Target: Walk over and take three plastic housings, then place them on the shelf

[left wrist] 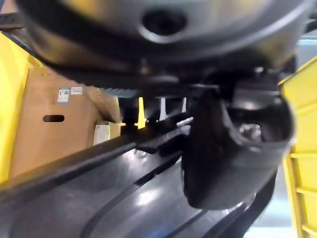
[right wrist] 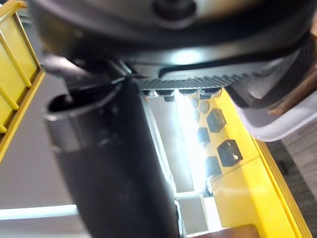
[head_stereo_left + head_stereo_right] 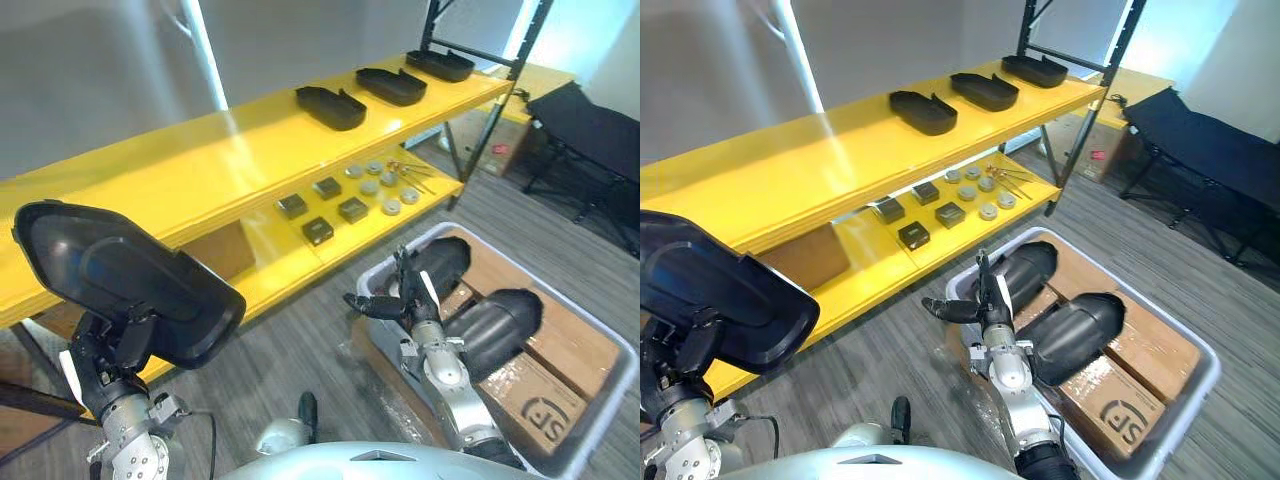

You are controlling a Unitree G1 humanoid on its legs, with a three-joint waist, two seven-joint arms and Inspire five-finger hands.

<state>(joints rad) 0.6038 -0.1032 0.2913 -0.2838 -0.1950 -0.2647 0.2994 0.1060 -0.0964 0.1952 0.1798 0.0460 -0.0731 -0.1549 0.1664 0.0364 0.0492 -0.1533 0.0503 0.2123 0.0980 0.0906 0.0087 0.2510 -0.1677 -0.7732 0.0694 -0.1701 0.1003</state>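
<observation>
Nearest, lower left: left hand (image 3: 105, 355) raised, fingers clamped on the edge of a held housing (image 3: 130, 280), glossy black, dished, tilted up. Right hand (image 3: 408, 300) hovers over a grey bin (image 3: 1190, 395), fingers straight and spread, holding nothing. Two more housings (image 3: 500, 320) lie in it on cardboard boxes (image 3: 560, 350). Beyond, yellow shelf (image 3: 200, 170): dark square blocks (image 3: 318, 230) and pale discs (image 3: 370, 186) on the lower level, three housings (image 3: 330, 105) in a row on top. Black cot (image 3: 590, 130) far right.

1. A grey plastic bin (image 3: 606, 408) sits on the floor at near right, with cardboard boxes (image 3: 580, 345) inside.
2. Black square parts (image 3: 318, 231) and grey discs (image 3: 391, 207) lie beyond it.
3. A black cot (image 3: 590, 125) stands at far right.
</observation>
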